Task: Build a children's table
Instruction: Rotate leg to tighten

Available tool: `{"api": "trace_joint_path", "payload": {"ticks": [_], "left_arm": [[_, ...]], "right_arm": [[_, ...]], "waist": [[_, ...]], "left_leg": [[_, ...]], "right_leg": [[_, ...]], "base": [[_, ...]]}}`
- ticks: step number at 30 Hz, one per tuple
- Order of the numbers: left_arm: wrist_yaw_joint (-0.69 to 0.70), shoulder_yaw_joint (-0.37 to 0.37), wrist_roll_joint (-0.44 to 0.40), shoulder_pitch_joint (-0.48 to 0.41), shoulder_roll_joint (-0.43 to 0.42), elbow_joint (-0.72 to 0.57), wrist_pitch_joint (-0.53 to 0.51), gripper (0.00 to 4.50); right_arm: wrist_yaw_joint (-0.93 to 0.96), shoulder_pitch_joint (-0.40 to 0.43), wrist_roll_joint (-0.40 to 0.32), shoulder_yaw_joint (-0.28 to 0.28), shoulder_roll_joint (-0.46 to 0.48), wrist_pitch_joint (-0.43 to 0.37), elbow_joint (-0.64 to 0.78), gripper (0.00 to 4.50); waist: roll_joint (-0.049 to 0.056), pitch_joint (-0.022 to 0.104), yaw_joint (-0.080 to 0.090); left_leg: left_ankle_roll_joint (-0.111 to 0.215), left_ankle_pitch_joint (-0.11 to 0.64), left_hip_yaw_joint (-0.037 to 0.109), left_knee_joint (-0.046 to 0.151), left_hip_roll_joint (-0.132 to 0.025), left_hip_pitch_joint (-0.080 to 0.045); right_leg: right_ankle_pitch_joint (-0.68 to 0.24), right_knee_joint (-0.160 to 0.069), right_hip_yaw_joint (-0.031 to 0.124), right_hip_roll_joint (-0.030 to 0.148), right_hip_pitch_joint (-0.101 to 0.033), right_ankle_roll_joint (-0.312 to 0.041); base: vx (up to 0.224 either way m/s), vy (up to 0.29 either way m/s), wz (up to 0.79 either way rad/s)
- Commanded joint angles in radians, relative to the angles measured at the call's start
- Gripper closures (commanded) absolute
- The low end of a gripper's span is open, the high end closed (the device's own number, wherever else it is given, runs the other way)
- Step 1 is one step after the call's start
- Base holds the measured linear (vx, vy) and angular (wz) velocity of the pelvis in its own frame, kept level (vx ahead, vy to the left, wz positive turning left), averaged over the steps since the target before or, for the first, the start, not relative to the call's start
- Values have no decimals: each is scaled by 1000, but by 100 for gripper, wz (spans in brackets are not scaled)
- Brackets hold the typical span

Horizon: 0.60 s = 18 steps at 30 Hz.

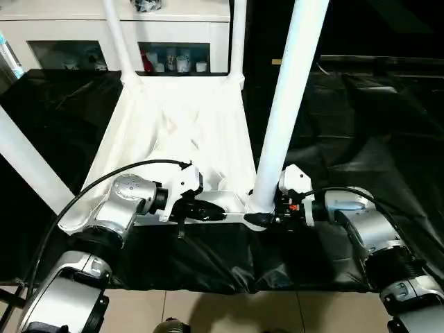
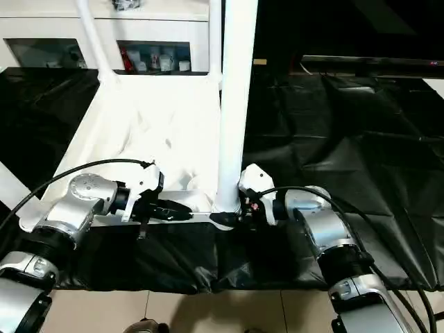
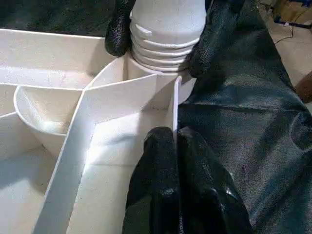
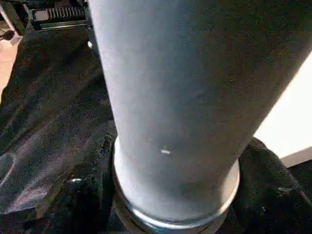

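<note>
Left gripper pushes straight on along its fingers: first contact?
Most likely the threaded base of the near-right leg, seated in the tabletop's corner socket and clamped by the right gripper; the left gripper already pinches the rim.

- My left forearm (image 1: 121,205) reaches inward, wrist bent; the left gripper (image 3: 174,146) has its two black fingers (image 3: 158,165) pinched together on a thin white rim (image 3: 174,105) between the jaws.
- My right forearm (image 1: 361,222) reaches inward from the opposite side; the right gripper (image 1: 263,216) clamps the leg (image 1: 288,104), one finger on each side of its base.
</note>
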State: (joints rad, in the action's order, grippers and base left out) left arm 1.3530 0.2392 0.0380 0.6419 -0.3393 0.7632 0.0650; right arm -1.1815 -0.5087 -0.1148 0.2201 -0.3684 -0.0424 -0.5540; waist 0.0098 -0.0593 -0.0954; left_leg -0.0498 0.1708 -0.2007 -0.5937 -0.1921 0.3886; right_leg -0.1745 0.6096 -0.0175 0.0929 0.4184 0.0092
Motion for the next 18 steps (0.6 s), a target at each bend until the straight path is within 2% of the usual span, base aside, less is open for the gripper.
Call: {"api": "trace_joint_path", "payload": {"ticks": [1,5,6,7,8,10,12,13,14,17,18], "left_arm": [[0,3,11,25,21,-5,14,450],[-87,-15,1,31,46,4,-20,450],[-124,-20,-4,35,56,7,-44,450],[-255,-29,-29,48,94,13,-113,450],[-294,-31,-38,52,106,14,-132,450],[-392,-38,-54,64,143,15,-164,450],[-472,-47,-63,77,175,21,-187,450],[-525,-53,-68,88,197,26,-196,450],[-565,-55,-74,96,216,26,-202,450],[-612,-47,-96,105,241,20,-203,450],[-609,-44,-100,102,246,12,-203,450]], "right_arm": [[-15,15,-4,24,17,-19,30,177],[52,17,-8,4,53,-24,11,178],[97,11,-3,-8,71,-20,-7,178],[302,-27,37,-45,135,-21,-99,178],[362,-38,49,-55,152,-25,-127,178],[499,-70,62,-81,198,-46,-193,178],[591,-91,75,-89,235,-52,-231,178],[643,-104,87,-90,258,-52,-250,178],[691,-118,95,-91,282,-53,-269,178],[722,-137,104,-90,319,-31,-288,178],[700,-139,98,-96,326,-11,-288,144]], "waist": [[-16,70,1],[-18,69,2],[-17,68,6],[-16,66,14],[-17,61,23],[-19,62,36],[-22,64,48],[-23,66,50],[-23,65,54],[-22,68,52],[-22,69,52]], "left_leg": [[41,247,11,73,-35,-22],[38,249,11,74,-35,-22],[28,259,11,76,-35,-23],[10,278,13,78,-34,-24],[-15,319,17,81,-28,-27],[-33,338,24,84,-27,-24],[-29,344,23,83,-25,-24],[-19,344,20,79,-24,-28],[-13,333,20,79,-23,-22],[-2,322,20,77,-23,-24],[5,311,20,78,-23,-19]], "right_leg": [[-253,-70,19,40,-42,-226],[-255,-70,19,40,-41,-224],[-273,-72,20,41,-38,-221],[-309,-74,21,42,-34,-217],[-403,-85,18,44,-32,-197],[-457,-90,15,44,-37,-168],[-445,-93,17,41,-34,-162],[-433,-96,18,40,-30,-163],[-416,-94,19,39,-32,-168],[-394,-95,18,38,-33,-168],[-361,-92,17,37,-37,-173]], "base": [[0,0,0],[0,0,0],[0,0,0],[0,0,0],[0,0,0],[0,0,0],[0,0,0],[0,0,0],[0,0,0],[0,0,0],[0,0,0]]}}
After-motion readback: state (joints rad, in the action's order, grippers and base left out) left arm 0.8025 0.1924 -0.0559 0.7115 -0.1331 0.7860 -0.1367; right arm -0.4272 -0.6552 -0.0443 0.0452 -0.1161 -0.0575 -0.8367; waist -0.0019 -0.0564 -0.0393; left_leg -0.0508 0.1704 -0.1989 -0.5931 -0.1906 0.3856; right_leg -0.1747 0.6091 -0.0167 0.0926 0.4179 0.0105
